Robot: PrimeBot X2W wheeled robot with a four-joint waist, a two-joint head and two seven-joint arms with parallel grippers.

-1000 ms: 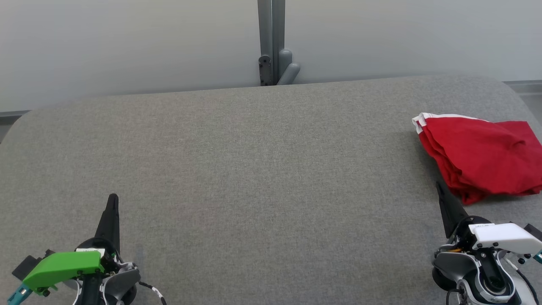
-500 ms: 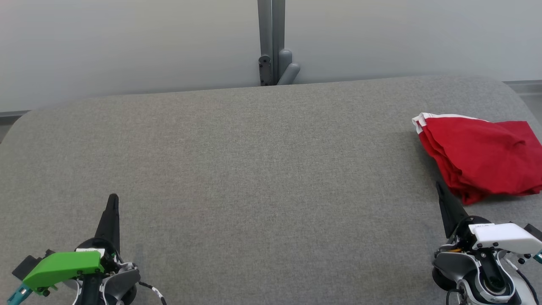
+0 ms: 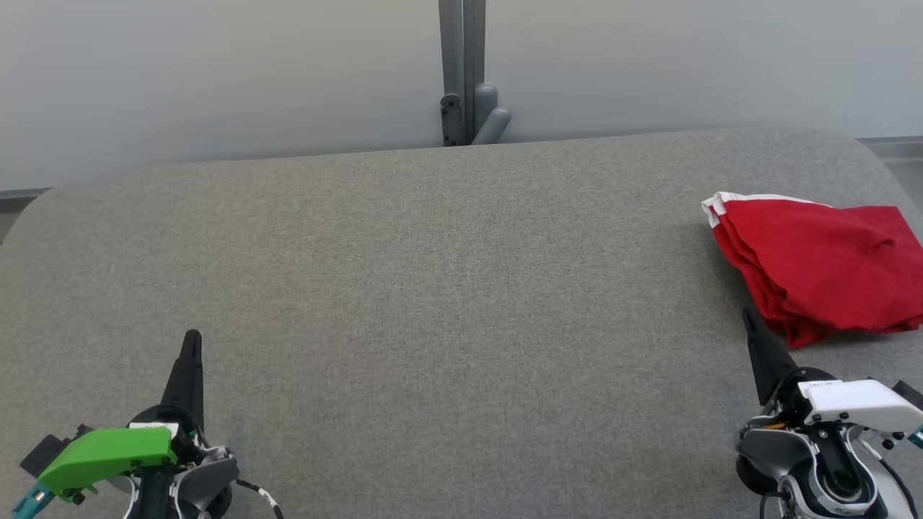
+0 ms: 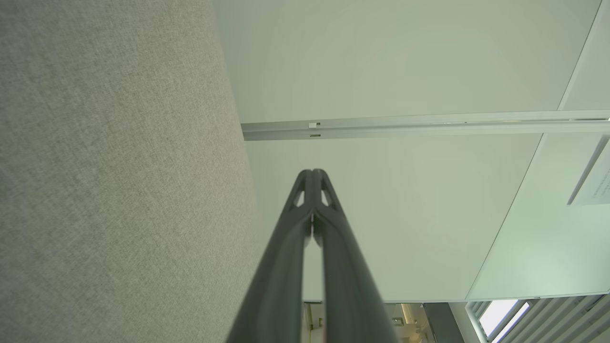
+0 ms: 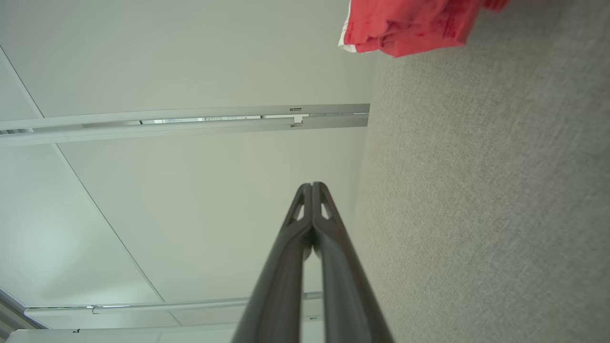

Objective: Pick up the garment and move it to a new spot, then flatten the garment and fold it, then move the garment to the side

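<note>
Lying on table, red garment, left gripper, right gripper both closed

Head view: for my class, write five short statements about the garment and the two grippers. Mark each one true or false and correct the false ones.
1. The red garment lies at the right end of the grey fabric surface. True.
2. The left gripper grips the garment. False: its jaws are shut on nothing, at the opposite end of the surface from the garment.
3. The right gripper has its jaws shut. True.
4. The garment is spread out flat in a single layer. False: it lies folded in stacked layers, with a white edge at its far corner.
5. A grey post stands behind the surface. True.
</note>
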